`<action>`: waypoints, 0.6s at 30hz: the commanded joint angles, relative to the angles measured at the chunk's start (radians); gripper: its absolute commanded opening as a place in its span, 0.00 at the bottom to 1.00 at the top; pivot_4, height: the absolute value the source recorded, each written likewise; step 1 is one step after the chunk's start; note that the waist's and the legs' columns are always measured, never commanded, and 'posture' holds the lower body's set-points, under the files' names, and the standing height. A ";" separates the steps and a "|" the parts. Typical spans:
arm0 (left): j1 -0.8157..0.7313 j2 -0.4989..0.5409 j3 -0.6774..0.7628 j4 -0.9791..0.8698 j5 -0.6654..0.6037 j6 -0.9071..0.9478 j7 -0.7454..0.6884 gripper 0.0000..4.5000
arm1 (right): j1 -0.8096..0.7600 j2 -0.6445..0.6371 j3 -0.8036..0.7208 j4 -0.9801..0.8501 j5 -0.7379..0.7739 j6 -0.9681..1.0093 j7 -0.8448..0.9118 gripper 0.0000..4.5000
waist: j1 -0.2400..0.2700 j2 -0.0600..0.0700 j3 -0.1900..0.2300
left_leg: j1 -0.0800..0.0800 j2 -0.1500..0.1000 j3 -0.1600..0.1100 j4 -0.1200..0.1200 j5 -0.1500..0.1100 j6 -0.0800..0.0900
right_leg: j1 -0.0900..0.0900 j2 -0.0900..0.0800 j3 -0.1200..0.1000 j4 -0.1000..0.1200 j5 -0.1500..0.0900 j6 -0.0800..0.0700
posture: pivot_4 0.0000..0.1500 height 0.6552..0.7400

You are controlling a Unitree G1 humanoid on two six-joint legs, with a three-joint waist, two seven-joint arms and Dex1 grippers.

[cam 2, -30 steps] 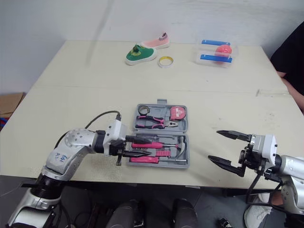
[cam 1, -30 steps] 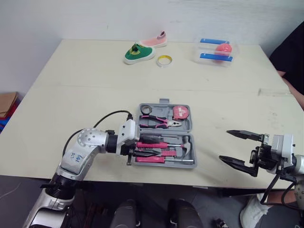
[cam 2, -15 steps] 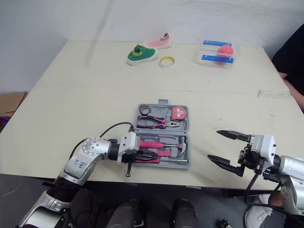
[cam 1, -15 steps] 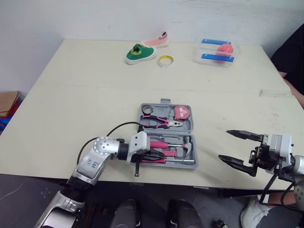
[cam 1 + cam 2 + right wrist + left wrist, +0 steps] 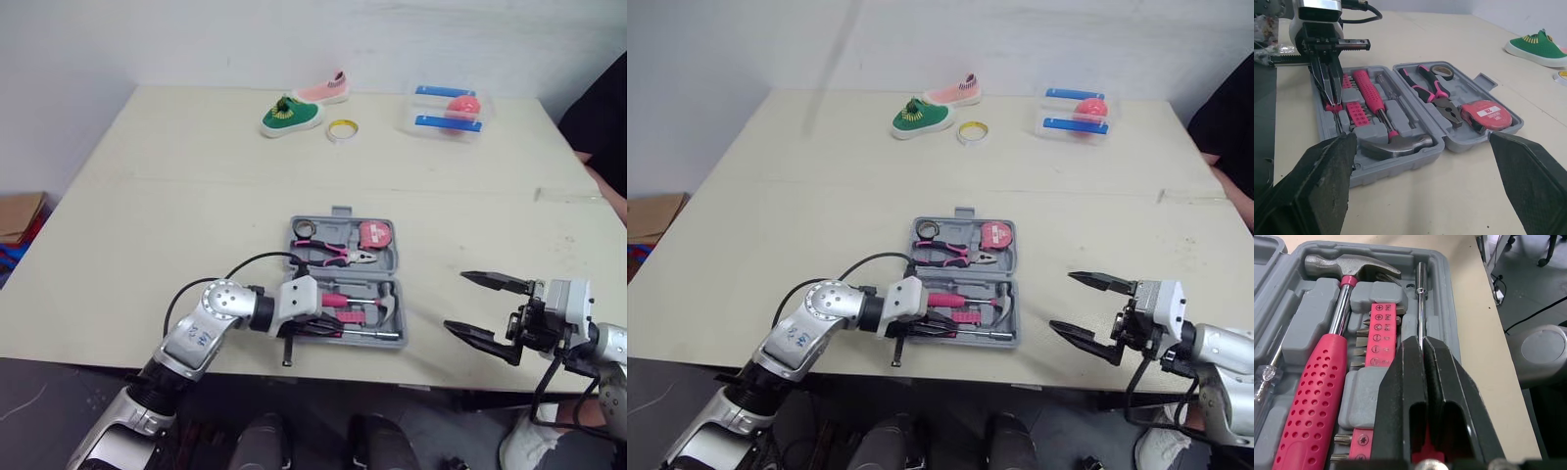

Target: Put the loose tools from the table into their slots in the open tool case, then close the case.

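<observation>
- Counting L to R on the table (image 5: 176, 196), far edge: 2 shoes, 1 green shoe (image 5: 291, 115) and 1 pink shoe (image 5: 321, 88) just behind it. Then 1 yellow tape roll (image 5: 340, 128) and 1 clear box (image 5: 446, 110) w/ 2 blue strips and 1 pink ball (image 5: 460, 102) inside.
- Near edge, centre: 1 tool case (image 5: 1400, 166), grey, lid lying open and flat.
- Far half of the case holds 3 items: 1 black tape ring (image 5: 1442, 72), 1 pliers (image 5: 1435, 95) w/ pink grips, 1 tape measure (image 5: 1486, 111).
- Near half holds 1 hammer (image 5: 1327, 372) w/ pink handle seated in its slot, head toward the robot's right. Also 1 pink bit strip (image 5: 1382, 335), 1 small clear-handled screwdriver (image 5: 1264, 374) and 1 driver (image 5: 1421, 298).
- Driver lies along the case's near edge, in its groove as far as can be seen; steel shaft points to the right end of the case.
- Grippers: 2. Person (image 5: 602, 108): 1, dark clothing, at the far right edge.
- L arm: bent at the elbow, forearm running low along the near table edge, reaching rightward into the case. Left gripper (image 5: 1422, 339) has its fingers pinched together at the driver.
- R arm: low at the near right edge, pointing left toward the case but well apart from it. Right gripper (image 5: 454, 301) is spread wide w/ nothing between the fingers, off the table surface.
</observation>
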 commanded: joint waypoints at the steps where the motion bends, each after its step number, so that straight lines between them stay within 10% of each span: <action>1: 0.087 0.018 -0.051 0.124 0.106 -0.025 0.060 0.01 | -0.007 0.008 -0.007 -0.038 0.001 0.022 -0.051 1.00 | -0.001 0.001 -0.001 | 0.006 0.000 0.000 -0.002 -0.003 0.004 | 0.006 0.000 0.000 -0.002 0.000 0.000 | 1.00 1.00; 10: 0.054 -0.056 0.317 0.045 -0.217 -0.191 0.053 0.01 | -0.131 -0.012 0.059 0.002 -0.060 0.196 -0.203 1.00 | -0.005 -0.001 0.004 | 0.005 0.003 0.001 -0.005 -0.002 0.000 | 0.002 0.001 0.000 -0.002 -0.001 -0.003 | 1.00 1.00; 13: 0.045 0.033 0.419 0.081 -0.230 -0.146 0.059 0.00 | -0.224 -0.007 0.129 0.130 -0.154 0.150 -0.197 0.81 | -0.010 -0.001 0.005 | 0.003 0.003 0.002 -0.007 0.001 -0.006 | -0.001 0.002 0.000 -0.002 -0.002 -0.003 | 1.00 1.00; 18: 0.062 0.112 0.469 0.177 -0.174 -0.170 0.081 0.00 | -0.337 -0.001 0.258 0.296 -0.300 0.069 -0.177 0.21 | -0.027 -0.002 0.006 | -0.005 -0.001 0.004 -0.005 0.003 -0.003 | -0.009 0.002 -0.005 0.000 -0.001 -0.002 | 1.00 1.00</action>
